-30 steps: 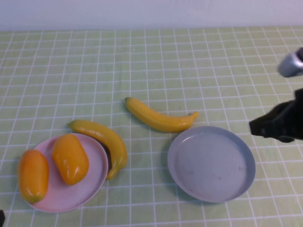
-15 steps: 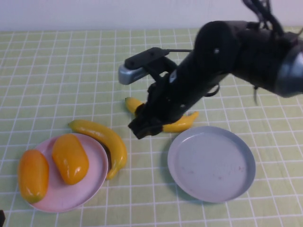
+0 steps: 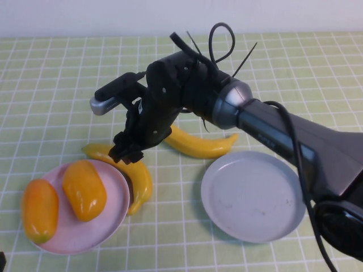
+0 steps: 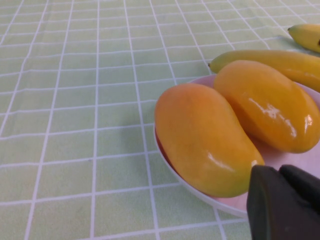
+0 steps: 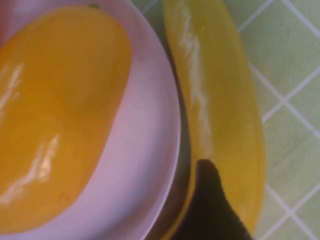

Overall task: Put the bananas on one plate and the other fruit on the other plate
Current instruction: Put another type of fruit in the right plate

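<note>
One banana lies against the rim of the pale pink plate; it fills the right wrist view. My right gripper hangs just over this banana's middle, touching or nearly so. The second banana lies behind the grey-blue plate, its far end hidden by my right arm. Two orange-yellow fruits lie on the pink plate. My left gripper is shut and empty, low beside the pink plate's rim by the nearer fruit.
My right arm stretches across the table from the right, over the space behind the grey-blue plate. The green checked cloth covers the whole table.
My right arm has swung in from the right edge, passed over the second banana, and now has its gripper down at the banana beside the pink plate. The fruits and plates have not moved.
</note>
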Robot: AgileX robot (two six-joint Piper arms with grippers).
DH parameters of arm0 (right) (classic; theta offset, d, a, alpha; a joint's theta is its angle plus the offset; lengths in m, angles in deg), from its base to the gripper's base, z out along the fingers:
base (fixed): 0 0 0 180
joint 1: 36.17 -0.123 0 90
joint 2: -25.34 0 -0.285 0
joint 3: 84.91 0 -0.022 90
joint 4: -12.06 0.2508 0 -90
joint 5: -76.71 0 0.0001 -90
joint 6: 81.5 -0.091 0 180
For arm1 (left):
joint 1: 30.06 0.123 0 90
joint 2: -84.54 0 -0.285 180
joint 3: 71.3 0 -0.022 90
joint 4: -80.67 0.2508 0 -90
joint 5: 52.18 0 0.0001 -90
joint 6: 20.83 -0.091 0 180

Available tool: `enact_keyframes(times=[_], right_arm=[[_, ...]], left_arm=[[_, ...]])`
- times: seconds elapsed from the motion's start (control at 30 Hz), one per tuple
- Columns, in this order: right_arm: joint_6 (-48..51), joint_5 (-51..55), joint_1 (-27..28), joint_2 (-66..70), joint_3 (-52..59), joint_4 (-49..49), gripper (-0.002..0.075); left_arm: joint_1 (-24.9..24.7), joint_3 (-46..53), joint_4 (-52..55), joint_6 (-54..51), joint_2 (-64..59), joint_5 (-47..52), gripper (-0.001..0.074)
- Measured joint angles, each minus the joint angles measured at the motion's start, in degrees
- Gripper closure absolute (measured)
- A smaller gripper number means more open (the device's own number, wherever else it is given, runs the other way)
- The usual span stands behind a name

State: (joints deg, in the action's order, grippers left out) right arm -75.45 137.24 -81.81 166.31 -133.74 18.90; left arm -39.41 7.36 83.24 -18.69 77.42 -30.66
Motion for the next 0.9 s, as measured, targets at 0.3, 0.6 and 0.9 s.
enact_keyframes(times=[0.3, 0.6, 0.9], right_arm=[[-0.9, 0.1, 0.0, 5.4, -4.5, -0.6, 0.0309], [0.0, 0.1, 0.0, 7.5, -4.5, -1.6, 0.0312], [0.1, 1.3, -0.1, 7.7, -5.4, -1.7, 0.0407]], left_arm=[[0.0, 0.0, 0.0, 0.0, 0.0, 0.0, 0.0739], [0.0, 0.0, 0.0, 0.0, 0.0, 0.0, 0.0739], [0.0, 0.0, 0.0, 0.0, 0.0, 0.0, 0.0739]])
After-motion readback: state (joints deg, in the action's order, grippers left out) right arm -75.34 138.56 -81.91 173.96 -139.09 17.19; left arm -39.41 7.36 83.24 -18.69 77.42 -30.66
